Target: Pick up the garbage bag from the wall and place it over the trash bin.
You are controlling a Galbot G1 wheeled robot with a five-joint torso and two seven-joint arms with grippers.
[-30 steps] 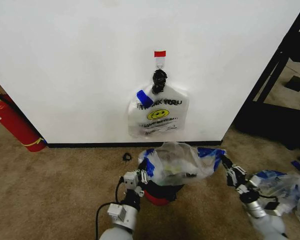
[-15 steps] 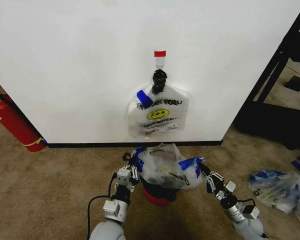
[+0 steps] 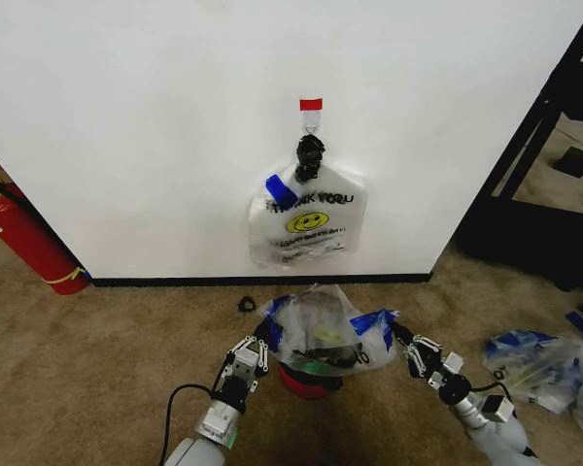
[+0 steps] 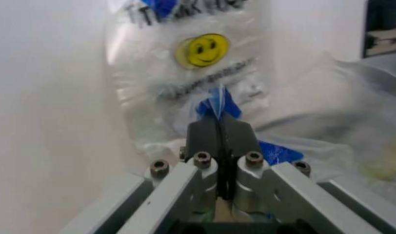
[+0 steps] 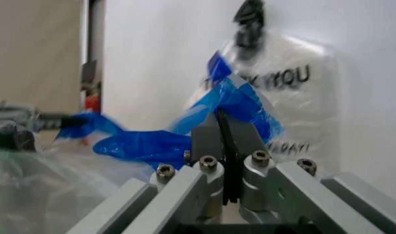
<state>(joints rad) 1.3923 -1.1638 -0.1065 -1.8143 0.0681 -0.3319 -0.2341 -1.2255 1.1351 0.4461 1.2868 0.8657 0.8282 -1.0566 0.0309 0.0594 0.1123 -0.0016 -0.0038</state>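
Observation:
The clear garbage bag [image 3: 321, 325] with blue tape patches is stretched over the black mesh trash bin [image 3: 316, 361], whose red base [image 3: 301, 383] peeks out below. My left gripper [image 3: 262, 340] is shut on the bag's left blue-taped edge [image 4: 214, 105]. On the other side, my right gripper [image 3: 396, 338] is shut on the right blue-taped edge [image 5: 240, 105]. Behind stands the white wall [image 3: 175, 126] with its red-topped hook [image 3: 311, 105].
A white "THANK YOU" smiley bag [image 3: 306, 225] hangs from the hook. A red fire extinguisher [image 3: 24, 238] leans at the left. A heap of clear-and-blue bags [image 3: 544, 364] lies at the right, near a black frame [image 3: 534, 146]. A small black object [image 3: 245, 305] lies on the carpet.
Both grippers moved down with the bag, the right one also inward, from a wide stretch above the bin to a lower, narrower hold around its rim.

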